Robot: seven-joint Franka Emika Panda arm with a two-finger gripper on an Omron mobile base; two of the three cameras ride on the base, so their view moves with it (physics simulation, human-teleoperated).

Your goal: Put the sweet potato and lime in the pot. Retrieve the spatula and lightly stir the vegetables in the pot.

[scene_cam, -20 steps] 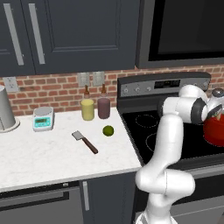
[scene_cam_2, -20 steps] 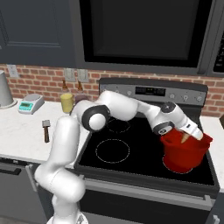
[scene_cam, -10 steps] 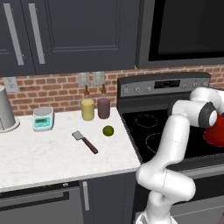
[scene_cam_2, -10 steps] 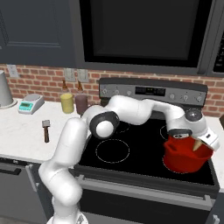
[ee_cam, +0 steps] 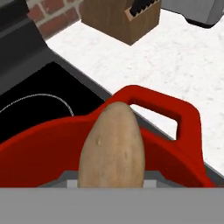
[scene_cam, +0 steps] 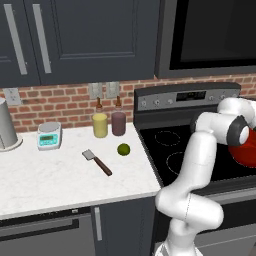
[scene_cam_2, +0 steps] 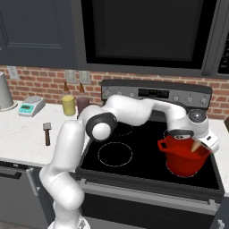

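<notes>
The red pot (scene_cam_2: 183,160) stands on the stove's front right burner and also shows at the right edge of the left base view (scene_cam: 246,153). My gripper (scene_cam_2: 202,143) hangs over the pot's right rim, shut on the tan sweet potato (scene_cam_2: 196,146). In the hand view the sweet potato (ee_cam: 113,146) points out over the pot's handle (ee_cam: 175,113), and it hides my fingertips. The lime (scene_cam: 123,149) lies on the counter near the stove. Just left of it lies the spatula (scene_cam: 97,162), with its grey blade toward the wall; the same spatula (scene_cam_2: 46,133) shows in the right base view.
Two jars (scene_cam: 109,123), a small scale (scene_cam: 49,136) and a grey canister (scene_cam: 6,125) stand along the brick wall. A wooden knife block (ee_cam: 120,15) sits on the counter right of the stove. My arm (scene_cam_2: 134,109) stretches across the cooktop (scene_cam_2: 116,154).
The hand has swung farther right across the pot with the sweet potato and now sits at the pot's right rim. Lime and spatula have not moved.
</notes>
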